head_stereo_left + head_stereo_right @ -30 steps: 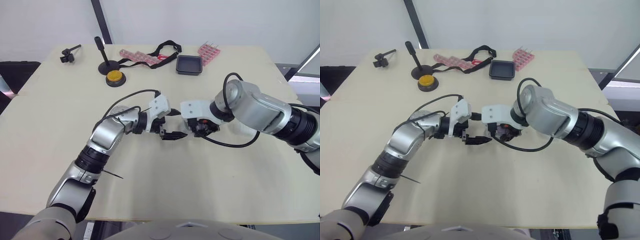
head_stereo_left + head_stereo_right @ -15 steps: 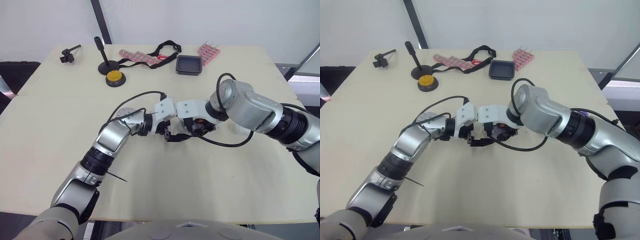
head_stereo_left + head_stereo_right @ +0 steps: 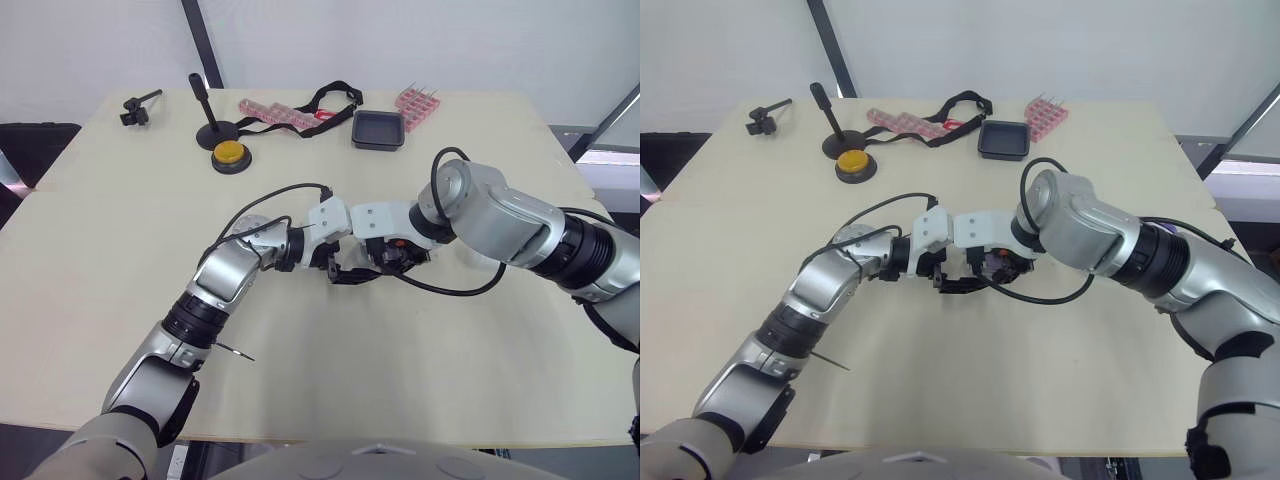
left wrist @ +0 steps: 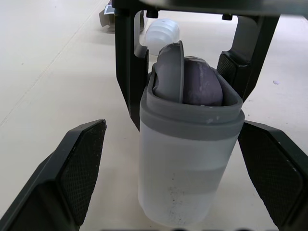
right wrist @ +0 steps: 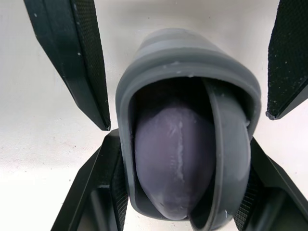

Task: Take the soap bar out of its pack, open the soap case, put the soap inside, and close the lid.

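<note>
The jaws of our left gripper (image 4: pixel 173 130) stand open either side of the soap case (image 4: pixel 187 163), mid-frame in the head views. The jaws of the right gripper (image 5: pixel 179 144) clamp its walls. It looks light, stiff and slick, so we judge the half-shut lid (image 5: pixel 231 159) wants gentle pressing. The wrist views reveal the purple soap (image 5: pixel 173 159) inside.

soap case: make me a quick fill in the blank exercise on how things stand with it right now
The soap lies ___ the soap case.
The soap is ___ in colour.
The right gripper is shut on the case, while the left gripper is ___.
The case's lid is ___ in colour.
Missing words: inside; purple; open; grey.
</note>
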Controlling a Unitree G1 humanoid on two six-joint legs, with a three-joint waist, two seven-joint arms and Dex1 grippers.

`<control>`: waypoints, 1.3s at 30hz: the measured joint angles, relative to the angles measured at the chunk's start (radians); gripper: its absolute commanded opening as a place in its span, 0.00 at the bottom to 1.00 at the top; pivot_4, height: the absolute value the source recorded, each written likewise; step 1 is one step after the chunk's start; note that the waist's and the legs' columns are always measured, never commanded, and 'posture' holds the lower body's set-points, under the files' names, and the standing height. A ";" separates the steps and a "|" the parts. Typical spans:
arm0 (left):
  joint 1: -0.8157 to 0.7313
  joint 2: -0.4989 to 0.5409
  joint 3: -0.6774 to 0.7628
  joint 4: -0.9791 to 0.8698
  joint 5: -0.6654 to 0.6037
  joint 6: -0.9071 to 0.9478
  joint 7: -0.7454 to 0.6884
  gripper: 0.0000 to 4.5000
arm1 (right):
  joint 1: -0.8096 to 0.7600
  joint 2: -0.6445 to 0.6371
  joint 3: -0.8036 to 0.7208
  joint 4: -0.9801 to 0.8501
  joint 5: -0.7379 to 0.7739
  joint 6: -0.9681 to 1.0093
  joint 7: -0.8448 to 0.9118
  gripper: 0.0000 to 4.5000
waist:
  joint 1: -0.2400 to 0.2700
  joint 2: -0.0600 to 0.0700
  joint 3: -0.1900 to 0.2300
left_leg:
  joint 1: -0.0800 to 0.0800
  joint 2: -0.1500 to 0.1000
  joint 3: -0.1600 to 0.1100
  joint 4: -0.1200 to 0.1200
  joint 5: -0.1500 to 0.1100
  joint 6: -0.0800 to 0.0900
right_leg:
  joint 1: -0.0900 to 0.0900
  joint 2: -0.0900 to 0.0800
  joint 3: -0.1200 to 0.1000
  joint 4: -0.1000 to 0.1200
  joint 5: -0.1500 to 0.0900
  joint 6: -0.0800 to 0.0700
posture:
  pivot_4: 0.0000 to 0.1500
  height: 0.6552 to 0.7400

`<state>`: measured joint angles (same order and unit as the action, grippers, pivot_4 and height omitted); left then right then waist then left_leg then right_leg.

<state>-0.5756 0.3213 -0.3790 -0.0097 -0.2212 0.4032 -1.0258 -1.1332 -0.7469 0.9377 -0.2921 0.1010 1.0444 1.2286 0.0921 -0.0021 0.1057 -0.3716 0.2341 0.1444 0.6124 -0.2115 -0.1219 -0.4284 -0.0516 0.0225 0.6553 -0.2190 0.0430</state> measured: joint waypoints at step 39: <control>-0.004 -0.029 -0.003 0.048 0.021 -0.066 -0.003 0.50 | 0.021 0.011 -0.020 0.015 -0.040 -0.003 0.000 0.48 | 0.003 0.000 0.000 | 0.000 0.000 0.000 0.003 0.000 0.000 | 0.000 0.000 0.000 0.002 0.000 0.000 | 1.00 0.87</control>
<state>-0.5798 0.2923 -0.3818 0.0384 -0.2005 0.3375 -1.0289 -1.1117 -0.7357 0.9181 -0.2767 0.0609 1.0409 1.2282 0.0953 -0.0021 0.1057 -0.3720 0.2343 0.1443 0.6154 -0.2115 -0.1214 -0.4284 -0.0517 0.0228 0.6570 -0.2190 0.0430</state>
